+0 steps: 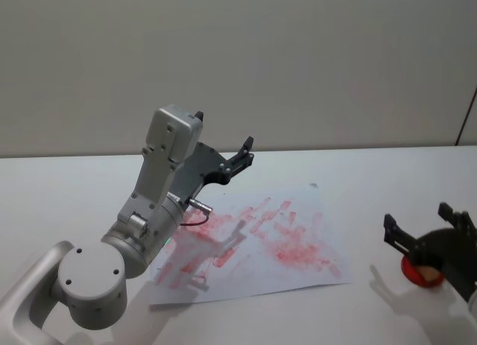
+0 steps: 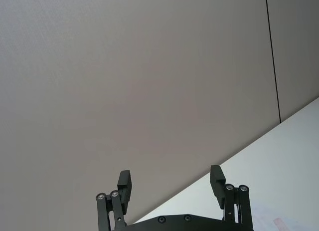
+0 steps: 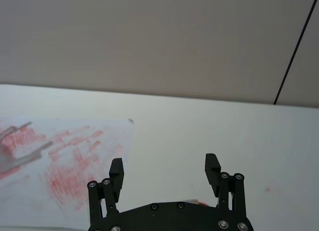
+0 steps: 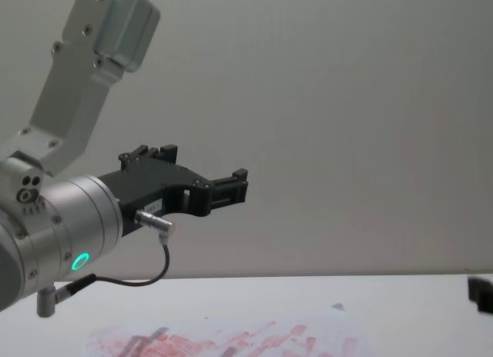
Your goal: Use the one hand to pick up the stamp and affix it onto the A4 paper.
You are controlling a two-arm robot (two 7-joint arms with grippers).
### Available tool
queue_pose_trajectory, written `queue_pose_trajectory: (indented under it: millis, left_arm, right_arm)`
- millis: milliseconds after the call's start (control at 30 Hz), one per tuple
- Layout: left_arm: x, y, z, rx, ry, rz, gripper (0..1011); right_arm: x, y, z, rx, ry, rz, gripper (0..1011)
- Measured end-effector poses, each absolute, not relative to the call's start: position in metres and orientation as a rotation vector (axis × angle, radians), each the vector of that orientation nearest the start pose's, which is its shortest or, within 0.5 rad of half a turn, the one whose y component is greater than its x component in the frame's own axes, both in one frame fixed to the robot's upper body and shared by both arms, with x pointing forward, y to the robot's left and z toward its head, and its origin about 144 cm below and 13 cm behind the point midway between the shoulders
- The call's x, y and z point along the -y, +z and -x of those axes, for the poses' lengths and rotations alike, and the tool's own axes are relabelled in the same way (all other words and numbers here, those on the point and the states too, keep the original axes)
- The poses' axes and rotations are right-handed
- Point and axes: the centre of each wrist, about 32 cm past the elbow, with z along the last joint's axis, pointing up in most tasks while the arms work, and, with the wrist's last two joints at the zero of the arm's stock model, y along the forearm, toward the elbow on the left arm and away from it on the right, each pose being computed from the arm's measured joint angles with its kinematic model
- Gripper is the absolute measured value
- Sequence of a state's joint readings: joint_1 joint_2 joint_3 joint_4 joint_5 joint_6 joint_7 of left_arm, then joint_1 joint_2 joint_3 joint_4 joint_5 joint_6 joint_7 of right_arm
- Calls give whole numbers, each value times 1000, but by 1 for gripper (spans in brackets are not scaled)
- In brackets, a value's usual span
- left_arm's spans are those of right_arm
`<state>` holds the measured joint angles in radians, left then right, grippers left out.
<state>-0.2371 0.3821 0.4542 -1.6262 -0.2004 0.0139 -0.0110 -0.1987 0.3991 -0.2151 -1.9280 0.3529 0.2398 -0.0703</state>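
Stamp, red and round, we see near right edge of tabletop, below right gripper. This gripper's fingers stand wide apart with nothing between them; we cannot tell if they touch stamp. A4 paper, covered with red prints, lies in middle of tabletop, apart from stamp. Left gripper hangs raised over paper, fingers also apart, empty.
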Motion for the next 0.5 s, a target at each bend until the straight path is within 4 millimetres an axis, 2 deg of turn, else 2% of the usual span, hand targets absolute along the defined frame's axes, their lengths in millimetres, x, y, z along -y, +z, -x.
queue_pose_trajectory:
  millis: [200, 500]
  left_arm:
    - [-198, 1204, -492, 268, 1124, -61, 1001]
    - [-198, 1204, -492, 268, 1124, -61, 1001]
  right_arm:
    - [244, 1184, -381, -191, -1325, 242, 1001]
    - [252, 1184, -378, -237, -1343, 341, 1001]
